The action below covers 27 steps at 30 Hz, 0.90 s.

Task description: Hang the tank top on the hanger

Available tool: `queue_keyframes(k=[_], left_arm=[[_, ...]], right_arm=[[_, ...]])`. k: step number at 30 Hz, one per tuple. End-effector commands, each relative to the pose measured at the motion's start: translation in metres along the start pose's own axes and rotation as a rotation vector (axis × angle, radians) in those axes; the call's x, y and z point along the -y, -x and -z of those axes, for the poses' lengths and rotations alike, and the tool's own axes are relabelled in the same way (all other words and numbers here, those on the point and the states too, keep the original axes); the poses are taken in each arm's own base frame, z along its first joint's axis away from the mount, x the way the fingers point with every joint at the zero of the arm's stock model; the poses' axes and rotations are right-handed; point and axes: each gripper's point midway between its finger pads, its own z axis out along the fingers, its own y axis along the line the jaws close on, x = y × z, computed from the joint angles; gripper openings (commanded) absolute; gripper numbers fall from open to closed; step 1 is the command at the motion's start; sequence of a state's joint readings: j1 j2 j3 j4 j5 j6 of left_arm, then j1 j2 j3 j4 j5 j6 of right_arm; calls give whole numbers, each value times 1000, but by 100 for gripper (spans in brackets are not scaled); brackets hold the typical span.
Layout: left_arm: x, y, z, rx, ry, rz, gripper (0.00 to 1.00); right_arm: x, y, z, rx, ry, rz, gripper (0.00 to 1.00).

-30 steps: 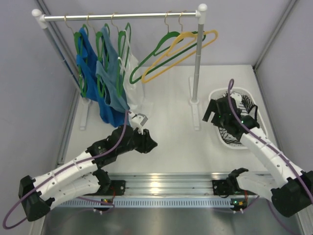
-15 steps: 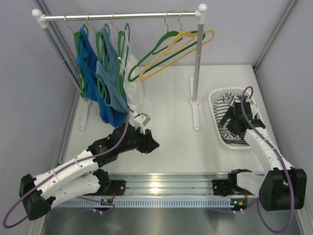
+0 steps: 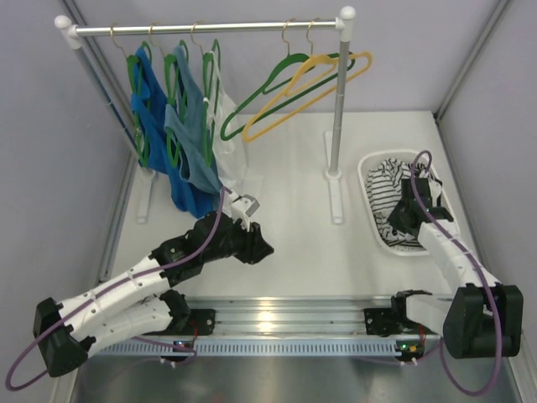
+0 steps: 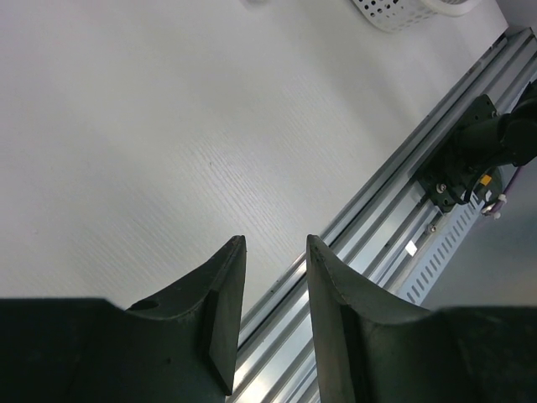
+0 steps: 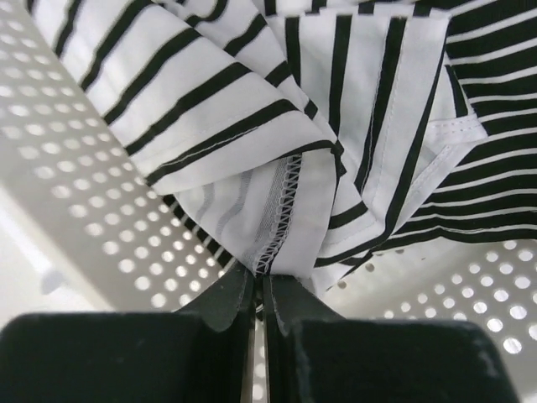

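The tank top [image 3: 386, 186], white with dark stripes, lies crumpled in a white perforated basket [image 3: 366, 172] at the right. My right gripper [image 3: 398, 220] reaches down into the basket. In the right wrist view it [image 5: 262, 281] is shut on a stitched fold of the tank top [image 5: 277, 109], with the basket wall [image 5: 75, 210] beside it. The green hanger [image 3: 267, 82] hangs bare on the rail, tilted, far from both grippers. My left gripper [image 3: 265, 248] hovers over the table's middle; its jaws [image 4: 275, 242] stand open with nothing between them.
A clothes rack's rail [image 3: 210, 28] spans the back, and its right post [image 3: 337, 109] stands between the hanger and the basket. A yellow hanger [image 3: 366, 60] hangs beside the green one. Blue tops [image 3: 185, 159] and a white top [image 3: 228, 159] hang at the left.
My right gripper has dropped from above the basket into it and has shut on the striped fabric. The left arm has stayed put.
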<state>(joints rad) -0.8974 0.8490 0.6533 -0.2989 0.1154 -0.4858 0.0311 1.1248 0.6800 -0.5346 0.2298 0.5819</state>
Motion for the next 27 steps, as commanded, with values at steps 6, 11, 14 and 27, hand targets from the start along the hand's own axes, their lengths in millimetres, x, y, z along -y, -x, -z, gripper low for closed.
queue_keyframes(k=[6, 11, 14, 27], left_arm=[[18, 35, 13, 97, -39, -39, 40], [26, 60, 30, 163, -33, -60, 40], [30, 78, 45, 220, -21, -69, 40], [10, 153, 123, 530, 207, -7, 40]], right_arm=[[-51, 86, 90, 214, 231, 8, 0], [-89, 111, 157, 292, 348, 69, 0], [-126, 124, 208, 366, 442, 128, 0], [-295, -25, 326, 267, 840, 487, 0]])
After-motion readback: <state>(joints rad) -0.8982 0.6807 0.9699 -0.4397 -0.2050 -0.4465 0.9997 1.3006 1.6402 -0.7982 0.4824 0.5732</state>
